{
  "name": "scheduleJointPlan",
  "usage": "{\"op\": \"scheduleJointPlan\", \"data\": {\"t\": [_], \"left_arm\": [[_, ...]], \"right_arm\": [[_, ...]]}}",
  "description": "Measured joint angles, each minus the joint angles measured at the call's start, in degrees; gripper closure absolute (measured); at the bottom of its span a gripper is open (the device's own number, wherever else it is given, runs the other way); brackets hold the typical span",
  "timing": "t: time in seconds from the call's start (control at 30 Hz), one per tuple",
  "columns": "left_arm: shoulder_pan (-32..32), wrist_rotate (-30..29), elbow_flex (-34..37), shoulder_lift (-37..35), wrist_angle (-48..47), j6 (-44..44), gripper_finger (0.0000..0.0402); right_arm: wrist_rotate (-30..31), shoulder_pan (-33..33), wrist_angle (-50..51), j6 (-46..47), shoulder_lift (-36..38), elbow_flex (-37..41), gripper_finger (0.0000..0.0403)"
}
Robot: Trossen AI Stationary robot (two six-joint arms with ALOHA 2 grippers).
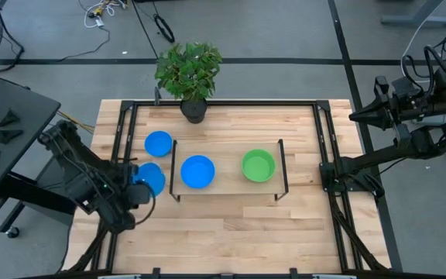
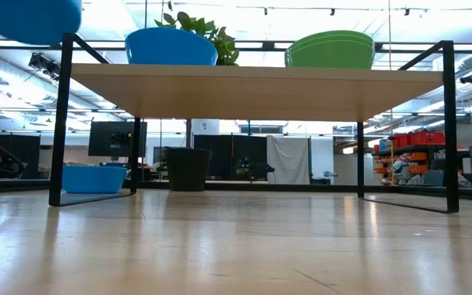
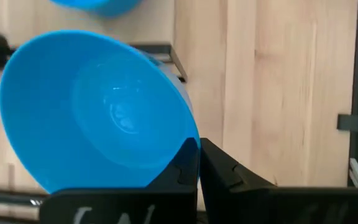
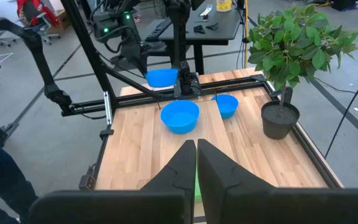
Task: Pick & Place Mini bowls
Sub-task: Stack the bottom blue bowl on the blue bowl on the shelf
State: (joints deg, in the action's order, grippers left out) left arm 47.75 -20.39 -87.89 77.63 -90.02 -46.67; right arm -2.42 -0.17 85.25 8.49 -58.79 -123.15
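**Blue bowl in the left hand, beside the shelf**

While the left hand grips a blue mini bowl by its rim, lifted clear of the desk just left of the small raised shelf, the carrying step seems to be in hand; the wrist view shows the bowl tilted, its rim pinched between the fingers. A second blue bowl and a green bowl already sit on the shelf; a third blue bowl rests on the desk near the plant pot. The right hand waits at the right edge, fingers closed on nothing. Next, I judge, the held bowl must travel over the blue bowl on the shelf, level out, then be released.
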Motion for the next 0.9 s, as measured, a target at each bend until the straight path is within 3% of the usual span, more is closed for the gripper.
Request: {"op": "scheduleJointPlan", "data": {"t": [0.47,0.9], "left_arm": [[-13.05,-0.85,-15.69,6.15,0.00,21.21,0.0399],[-22.63,0.97,-22.23,12.00,-0.02,33.51,0.0399]], "right_arm": [[-0.02,0.00,-0.01,0.00,-0.01,0.00,0.0382],[-0.02,0.00,0.00,0.01,0.01,0.02,0.0382]]}}
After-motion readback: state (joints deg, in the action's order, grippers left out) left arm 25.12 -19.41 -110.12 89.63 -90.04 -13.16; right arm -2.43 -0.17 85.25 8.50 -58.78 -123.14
